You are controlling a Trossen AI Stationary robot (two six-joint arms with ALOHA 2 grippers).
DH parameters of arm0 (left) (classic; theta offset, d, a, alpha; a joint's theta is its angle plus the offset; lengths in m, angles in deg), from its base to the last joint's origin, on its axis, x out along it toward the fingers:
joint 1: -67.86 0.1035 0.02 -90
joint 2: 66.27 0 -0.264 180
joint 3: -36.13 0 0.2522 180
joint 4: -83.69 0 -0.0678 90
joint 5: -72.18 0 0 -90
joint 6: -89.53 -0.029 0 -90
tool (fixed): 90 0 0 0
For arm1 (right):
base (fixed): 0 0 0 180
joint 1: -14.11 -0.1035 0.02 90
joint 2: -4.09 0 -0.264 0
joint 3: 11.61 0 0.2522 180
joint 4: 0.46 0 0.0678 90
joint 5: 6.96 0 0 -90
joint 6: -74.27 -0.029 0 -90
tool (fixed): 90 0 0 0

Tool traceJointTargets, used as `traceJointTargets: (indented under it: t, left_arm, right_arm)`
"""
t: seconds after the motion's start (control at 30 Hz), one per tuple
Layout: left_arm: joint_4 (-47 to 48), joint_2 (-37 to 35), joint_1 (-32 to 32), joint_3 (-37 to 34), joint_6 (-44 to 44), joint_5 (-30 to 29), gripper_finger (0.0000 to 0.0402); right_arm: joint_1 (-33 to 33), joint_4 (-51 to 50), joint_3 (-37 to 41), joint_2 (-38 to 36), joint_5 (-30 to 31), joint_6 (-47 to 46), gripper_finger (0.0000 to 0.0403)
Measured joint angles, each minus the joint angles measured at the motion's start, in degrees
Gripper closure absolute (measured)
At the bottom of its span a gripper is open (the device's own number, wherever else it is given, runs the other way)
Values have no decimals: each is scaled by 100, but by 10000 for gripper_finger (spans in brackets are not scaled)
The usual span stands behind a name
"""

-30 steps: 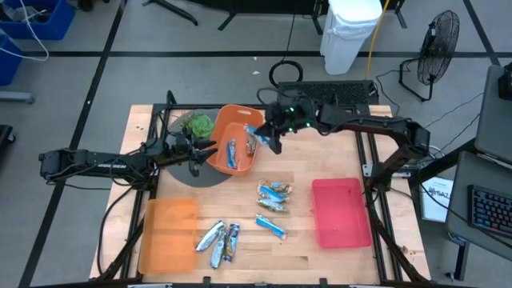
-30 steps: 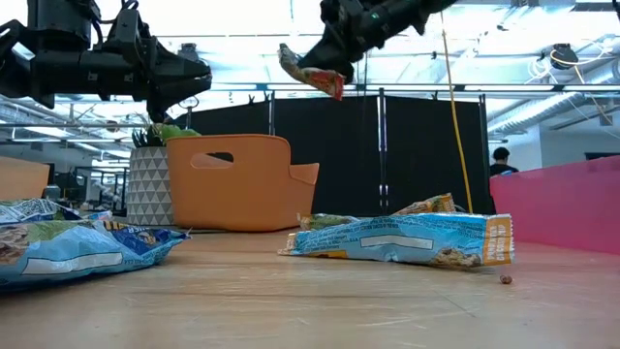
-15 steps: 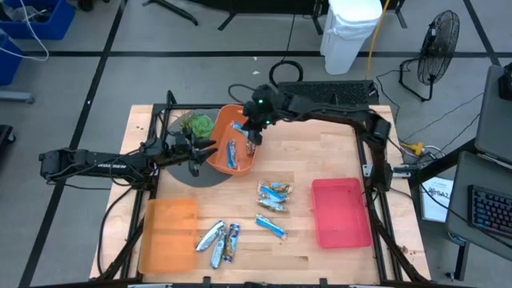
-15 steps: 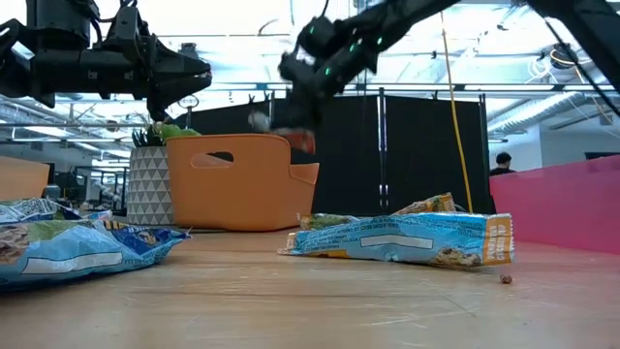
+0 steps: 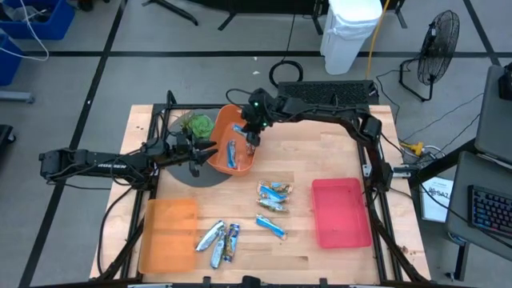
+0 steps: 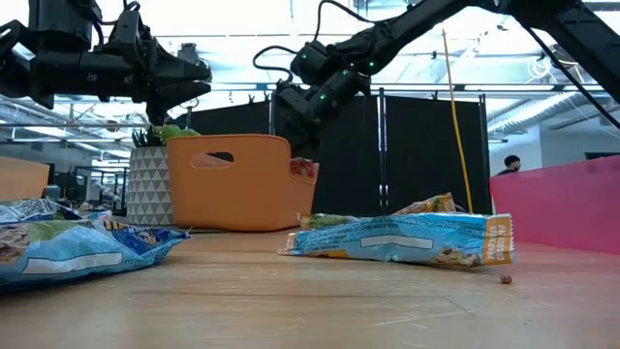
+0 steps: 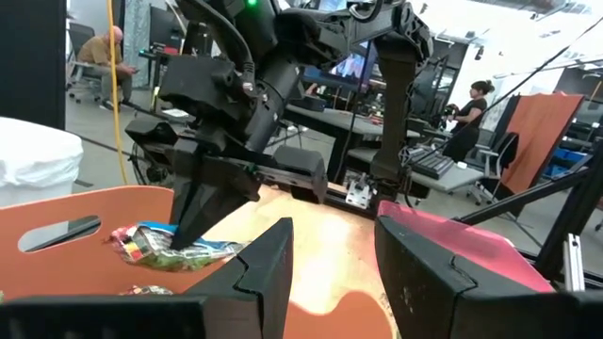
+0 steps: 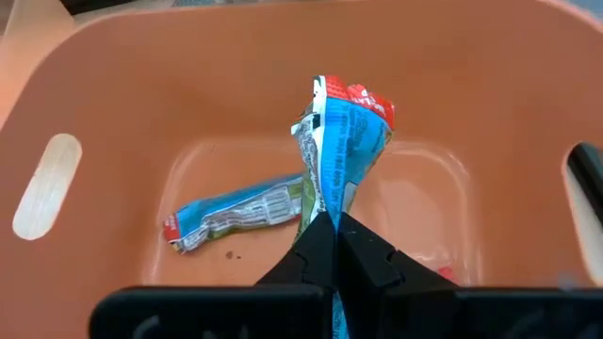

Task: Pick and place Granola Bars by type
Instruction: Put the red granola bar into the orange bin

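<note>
Within the last second the right tool [image 5: 253, 136] had swung down into the orange basket [image 5: 222, 132] at the surface's eleven o'clock, pinched shut on a blue granola bar [image 8: 337, 141], release seemingly next.

Granola bars [image 5: 271, 190]: 2 inside orange bin [image 5: 221, 156]; 3 just beside it on table; 4 further off. Trays: 2.
</note>
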Motion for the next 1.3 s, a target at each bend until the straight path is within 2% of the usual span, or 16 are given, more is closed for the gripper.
traceJointTargets:
  t: [1.3]
  left_arm:
    - [-17,0,-1,0,80,3,247]
  right_arm:
    - [-9,620,0,0,13,8,403]
